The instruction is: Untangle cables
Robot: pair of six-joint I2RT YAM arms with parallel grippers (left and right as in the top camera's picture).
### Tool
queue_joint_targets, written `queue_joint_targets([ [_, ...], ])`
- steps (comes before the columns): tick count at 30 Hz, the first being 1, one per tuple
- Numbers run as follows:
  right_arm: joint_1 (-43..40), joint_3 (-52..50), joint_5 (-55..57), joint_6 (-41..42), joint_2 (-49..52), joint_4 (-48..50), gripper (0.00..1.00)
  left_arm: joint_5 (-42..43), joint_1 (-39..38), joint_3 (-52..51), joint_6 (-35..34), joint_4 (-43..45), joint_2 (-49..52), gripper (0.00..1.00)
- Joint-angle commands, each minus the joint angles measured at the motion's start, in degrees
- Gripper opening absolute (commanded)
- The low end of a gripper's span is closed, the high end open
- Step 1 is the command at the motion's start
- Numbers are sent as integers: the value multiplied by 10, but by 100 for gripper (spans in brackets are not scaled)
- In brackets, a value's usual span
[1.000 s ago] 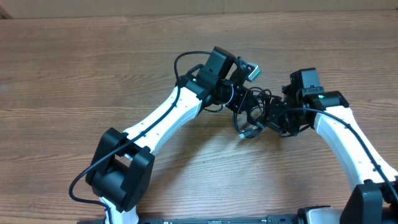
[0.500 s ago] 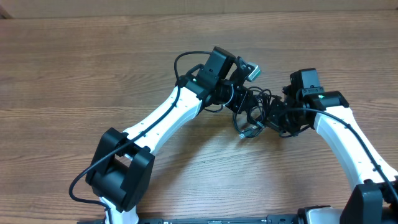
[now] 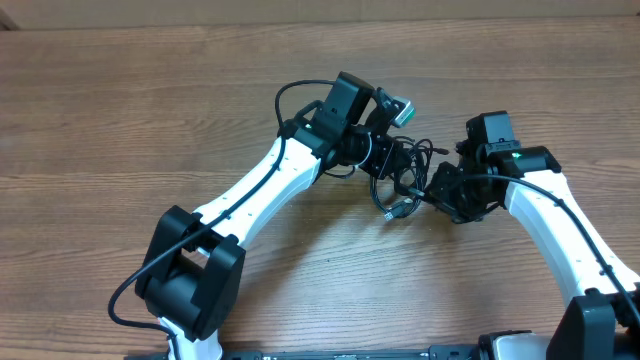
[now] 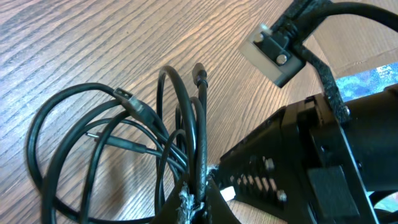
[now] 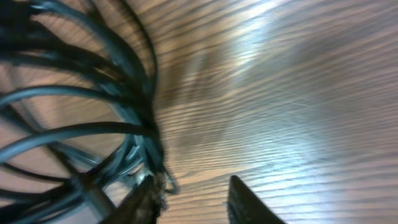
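Observation:
The cables [image 3: 408,166] are a small black tangle held up above the wooden table between my two arms, with a metal-tipped plug end [image 3: 398,211] at the near side. My left gripper [image 3: 385,160] is shut on one thicker black cable [image 4: 200,124], which runs straight up out of the jaws [image 4: 200,198]. Thin loops and a small plug [image 4: 132,107] spread to its left. My right gripper [image 3: 432,186] sits at the tangle's right edge. Its fingers stand open [image 5: 193,199] with only bare table between them, and the cable bundle [image 5: 140,130] lies just outside the left finger.
The right arm's black body [image 4: 311,155] and a grey camera block [image 4: 273,50] fill the right side of the left wrist view, close to the left gripper. Wooden tabletop [image 3: 150,110] surrounds the tangle. A thick arm cable [image 3: 290,95] loops behind the left wrist.
My right gripper has gone from shut to open, and the cables now lie outside its fingers. The left gripper has shifted slightly up and left, still holding its cable.

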Motion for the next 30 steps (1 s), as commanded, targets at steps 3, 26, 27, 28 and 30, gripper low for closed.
queue_joint_targets([
  [3,4,5,-81,-56,-2,16,36,15,2,18,1,0,-27,4],
  [26,4,5,-53,-56,-1,56,15,31,3,18,-2,6,-77,4],
  [27,4,5,-53,-56,-1,56,12,30,3,18,-2,4,-77,4],
  [28,4,5,-53,-56,-1,56,11,30,3,18,-2,2,-77,4],
  [30,4,5,-53,-56,-1,56,4,30,3,18,-1,0,-77,4],
])
